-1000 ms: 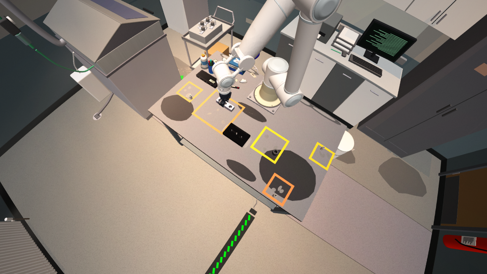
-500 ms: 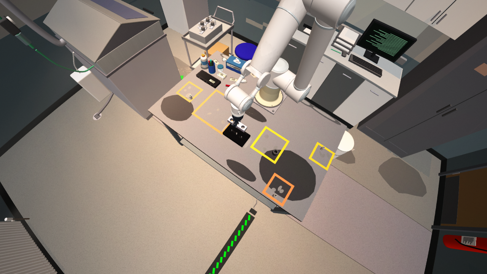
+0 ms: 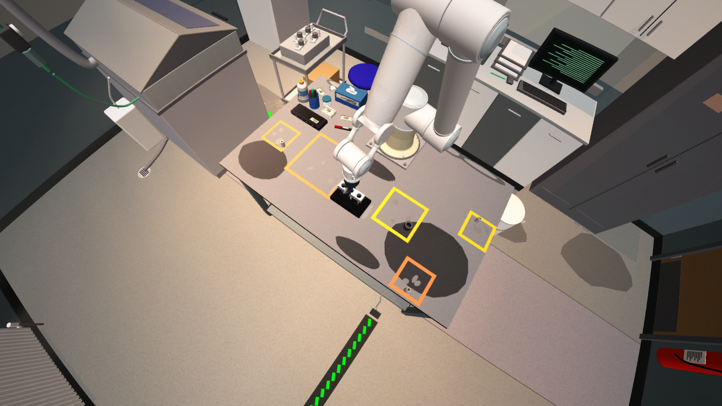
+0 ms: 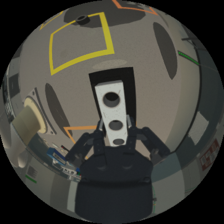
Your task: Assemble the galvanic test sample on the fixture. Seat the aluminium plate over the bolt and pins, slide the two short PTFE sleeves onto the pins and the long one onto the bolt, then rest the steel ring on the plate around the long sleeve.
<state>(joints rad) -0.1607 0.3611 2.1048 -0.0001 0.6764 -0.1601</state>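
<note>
The aluminium plate (image 3: 353, 193) (image 4: 112, 111), a pale bar with three holes, hangs just above the black fixture (image 3: 350, 202) (image 4: 130, 83) near the middle of the table, and it is held around its middle by my gripper (image 3: 346, 187) (image 4: 116, 132), which is closed on it. The steel ring (image 3: 408, 225) (image 4: 81, 18) lies on the edge of the yellow square to the right. One small sleeve (image 3: 282, 144) stands in the far left yellow square, another (image 3: 478, 219) in the right yellow square. A third sleeve (image 3: 408, 290) sits in the orange square near the front edge.
The robot's base (image 3: 401, 144) stands behind the fixture on the table. Boxes, bottles and a black case (image 3: 308, 116) crowd the back left corner. A large empty orange square (image 3: 315, 161) lies left of the fixture. The table's front edge runs some way below the fixture.
</note>
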